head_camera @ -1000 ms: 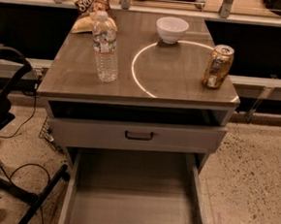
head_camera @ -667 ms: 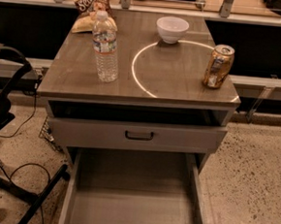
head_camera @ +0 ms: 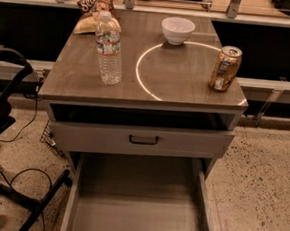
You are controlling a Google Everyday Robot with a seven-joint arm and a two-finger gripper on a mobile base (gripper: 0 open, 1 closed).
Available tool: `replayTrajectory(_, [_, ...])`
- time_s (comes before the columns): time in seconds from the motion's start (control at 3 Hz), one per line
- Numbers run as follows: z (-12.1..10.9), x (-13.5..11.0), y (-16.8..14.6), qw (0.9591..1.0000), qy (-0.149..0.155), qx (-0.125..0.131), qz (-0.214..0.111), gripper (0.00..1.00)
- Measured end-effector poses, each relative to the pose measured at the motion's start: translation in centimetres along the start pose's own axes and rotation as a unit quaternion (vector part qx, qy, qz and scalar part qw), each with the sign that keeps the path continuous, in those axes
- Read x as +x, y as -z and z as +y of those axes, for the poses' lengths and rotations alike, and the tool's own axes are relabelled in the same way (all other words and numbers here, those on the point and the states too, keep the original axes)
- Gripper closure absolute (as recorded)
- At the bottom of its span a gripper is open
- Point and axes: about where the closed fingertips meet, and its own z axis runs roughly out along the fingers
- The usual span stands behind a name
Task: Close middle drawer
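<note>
The middle drawer (head_camera: 138, 207) is wide open, folks, pulled right out toward the near edge of the shot. We are looking straight down into its deep, plain grey box, and its front is cut off by the bottom of the frame. Just above it sits the upper drawer (head_camera: 108, 137), the one with the small dark bar pull (head_camera: 143, 139). That one stands out a little too, with a dark gap between it and the cabinet top (head_camera: 78, 77).

Up on that top there is a clear water bottle (head_camera: 109, 47) upright toward the left. A chip bag (head_camera: 95, 8) lies just behind it at the far left corner. A white bowl (head_camera: 178, 30) sits at the far middle, and a gold can (head_camera: 226, 68) stands near the right edge. A bright ring of light (head_camera: 137, 72) curves across the surface between the bottle and the can, with the bowl right at its far rim.

Off to the left, a black frame (head_camera: 5, 101) and loose cables (head_camera: 18, 127) lie on the speckled floor (head_camera: 261, 172).

As for the gripper, it is nowhere in this shot. Its fingers are shut, but I cannot tell whether it has hold of anything.
</note>
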Motion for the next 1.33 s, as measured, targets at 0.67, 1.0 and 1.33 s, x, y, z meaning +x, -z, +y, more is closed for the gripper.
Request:
replayTrajectory(0.67, [-2.4, -3.6, -8.0, 0.9989, 0.008, -0.007, -0.046, 1.0])
replayTrajectory(1.0, [-2.9, -5.1, -11.5, 0.9985, 0.003, -0.007, -0.054, 1.0])
replayTrajectory(1.33, [-3.0, -5.2, -11.1, 0.9985, 0.003, -0.007, -0.054, 1.0])
